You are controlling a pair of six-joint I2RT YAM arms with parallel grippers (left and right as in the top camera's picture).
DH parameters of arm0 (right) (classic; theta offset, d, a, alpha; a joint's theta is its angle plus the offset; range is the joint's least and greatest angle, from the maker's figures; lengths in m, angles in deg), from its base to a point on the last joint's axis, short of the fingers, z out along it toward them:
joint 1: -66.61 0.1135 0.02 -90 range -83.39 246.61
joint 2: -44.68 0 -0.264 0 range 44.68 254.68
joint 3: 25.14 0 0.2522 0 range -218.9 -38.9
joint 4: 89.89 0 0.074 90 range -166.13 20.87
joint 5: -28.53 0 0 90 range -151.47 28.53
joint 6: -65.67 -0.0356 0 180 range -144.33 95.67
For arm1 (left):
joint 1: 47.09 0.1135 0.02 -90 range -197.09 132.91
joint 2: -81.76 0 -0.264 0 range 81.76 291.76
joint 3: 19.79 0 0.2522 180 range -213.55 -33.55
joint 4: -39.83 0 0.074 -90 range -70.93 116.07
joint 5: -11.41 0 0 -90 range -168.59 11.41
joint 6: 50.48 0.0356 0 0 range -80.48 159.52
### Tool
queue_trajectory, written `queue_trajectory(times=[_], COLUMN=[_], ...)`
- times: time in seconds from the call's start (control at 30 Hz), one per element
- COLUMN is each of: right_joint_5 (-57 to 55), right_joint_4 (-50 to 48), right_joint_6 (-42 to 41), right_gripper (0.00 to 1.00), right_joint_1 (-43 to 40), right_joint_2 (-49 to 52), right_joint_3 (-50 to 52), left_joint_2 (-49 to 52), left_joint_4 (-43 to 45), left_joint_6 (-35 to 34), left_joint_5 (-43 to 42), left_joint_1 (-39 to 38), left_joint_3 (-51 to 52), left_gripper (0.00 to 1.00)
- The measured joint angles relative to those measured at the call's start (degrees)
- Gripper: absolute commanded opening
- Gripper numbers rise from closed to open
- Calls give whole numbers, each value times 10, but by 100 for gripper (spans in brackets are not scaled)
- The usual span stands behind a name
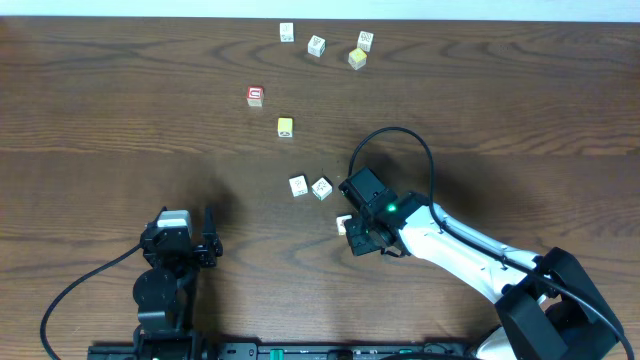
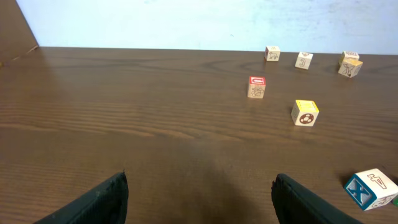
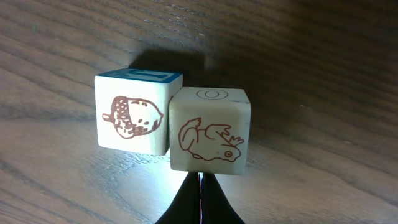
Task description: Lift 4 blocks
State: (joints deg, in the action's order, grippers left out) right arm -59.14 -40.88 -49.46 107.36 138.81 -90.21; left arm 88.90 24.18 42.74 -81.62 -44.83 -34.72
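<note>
Small wooden cubes, probably light, rigid and smooth, the acorn block and bird block sit together on the table just beyond the closed, empty right end effector, best pinched across opposite flat faces; the left end effector hangs open.

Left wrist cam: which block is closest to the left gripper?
The blue-X block at the frame's lower right, just off to the side of the open left gripper. The yellow-topped block and red-topped block lie farther out.
</note>
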Motion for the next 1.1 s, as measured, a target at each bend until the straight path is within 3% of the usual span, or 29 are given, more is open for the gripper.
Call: queue_trajectory(times=[0.37,1.1], right_joint_5=[-23,-93], right_joint_4=[49,0], right_joint_6=[0,-1], right_gripper=[1,1], right_joint_1=[0,0], right_joint_2=[0,0], right_joint_3=[0,0], left_joint_2=[0,0], left_joint_4=[0,0], left_joint_6=[0,0], left_joint_5=[0,0], left_joint_1=[0,0], left_joint_3=[0,0], left_gripper=[74,74])
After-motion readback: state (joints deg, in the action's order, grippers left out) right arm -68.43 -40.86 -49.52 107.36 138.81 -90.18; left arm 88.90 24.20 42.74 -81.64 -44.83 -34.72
